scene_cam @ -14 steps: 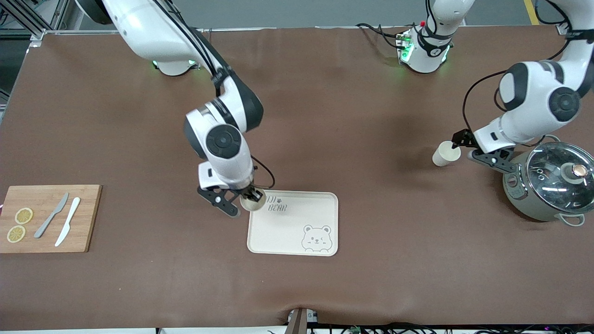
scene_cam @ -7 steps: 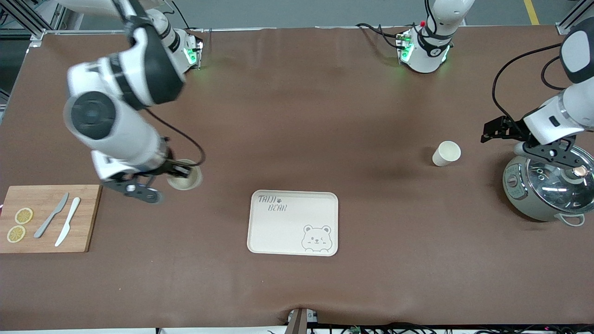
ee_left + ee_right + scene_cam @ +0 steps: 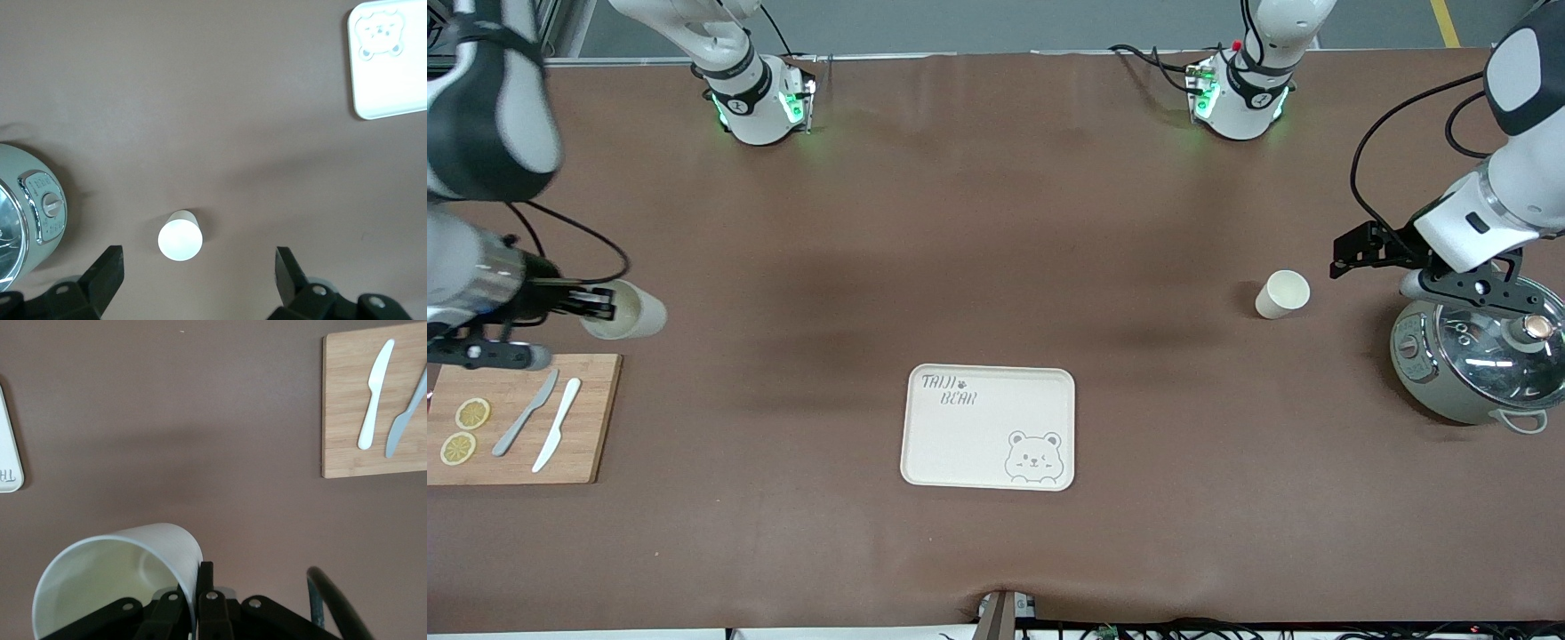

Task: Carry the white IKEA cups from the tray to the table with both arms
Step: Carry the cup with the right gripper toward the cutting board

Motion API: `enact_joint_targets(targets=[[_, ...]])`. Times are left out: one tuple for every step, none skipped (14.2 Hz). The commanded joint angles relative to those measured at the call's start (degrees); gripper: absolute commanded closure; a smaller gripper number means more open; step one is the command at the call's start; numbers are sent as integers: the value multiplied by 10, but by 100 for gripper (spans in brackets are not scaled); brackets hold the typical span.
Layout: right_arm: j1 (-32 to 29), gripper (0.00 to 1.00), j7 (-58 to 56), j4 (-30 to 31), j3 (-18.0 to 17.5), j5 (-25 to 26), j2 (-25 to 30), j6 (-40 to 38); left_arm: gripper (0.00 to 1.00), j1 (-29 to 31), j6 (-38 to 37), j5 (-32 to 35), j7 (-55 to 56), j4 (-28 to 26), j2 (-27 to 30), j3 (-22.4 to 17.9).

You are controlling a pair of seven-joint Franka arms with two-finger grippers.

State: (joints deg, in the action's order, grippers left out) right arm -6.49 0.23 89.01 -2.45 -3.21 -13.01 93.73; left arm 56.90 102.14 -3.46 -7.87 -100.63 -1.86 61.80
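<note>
One white cup [image 3: 1282, 293] stands upright on the table toward the left arm's end, beside the pot; it also shows in the left wrist view [image 3: 180, 237]. My left gripper [image 3: 1356, 252] is open and empty, apart from that cup, above the table by the pot; in its wrist view [image 3: 198, 268] the cup lies between the spread jaws but lower down. My right gripper [image 3: 596, 307] is shut on the wall of the second white cup [image 3: 627, 309], held tilted over the table by the cutting board. The right wrist view shows the gripper [image 3: 198, 587] pinching the cup's rim [image 3: 113, 577].
The bear tray [image 3: 989, 427] lies mid-table, nearer the front camera, with nothing on it; its corner shows in the left wrist view [image 3: 390, 67]. A wooden cutting board [image 3: 516, 418] with two knives and lemon slices lies at the right arm's end. A glass-lidded pot [image 3: 1480, 356] stands at the left arm's end.
My right arm swung its cup away from the tray's corner toward the cutting board. My left gripper left the other cup and drew back over the pot.
</note>
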Motion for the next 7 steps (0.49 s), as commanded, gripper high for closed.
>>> enact_joint_targets(targets=[[-32, 100, -39, 71, -11, -30, 16, 64, 0, 8, -28, -6, 7, 24, -4, 8], [-31, 100, -39, 84, -11, -30, 16, 80, 0, 0, -33, -5, 8, 25, -4, 2], [-29, 100, -38, 88, -11, -30, 15, 88, 0, -36, -42, -2, 9, 25, -3, -24], [-27, 100, -34, 92, -11, -29, 14, 94, 0, -107, -50, -2, 15, 25, -1, -100], [-25, 100, -33, 102, -11, -29, 15, 109, 0, -171, -58, -1, 23, 28, 1, -174], [-25, 100, -33, 119, -11, -28, 15, 132, 0, -185, -63, -3, 23, 36, 1, -197], [-23, 100, -33, 142, -11, -27, 15, 165, 0, -191, -63, -3, 22, 38, -2, -201]])
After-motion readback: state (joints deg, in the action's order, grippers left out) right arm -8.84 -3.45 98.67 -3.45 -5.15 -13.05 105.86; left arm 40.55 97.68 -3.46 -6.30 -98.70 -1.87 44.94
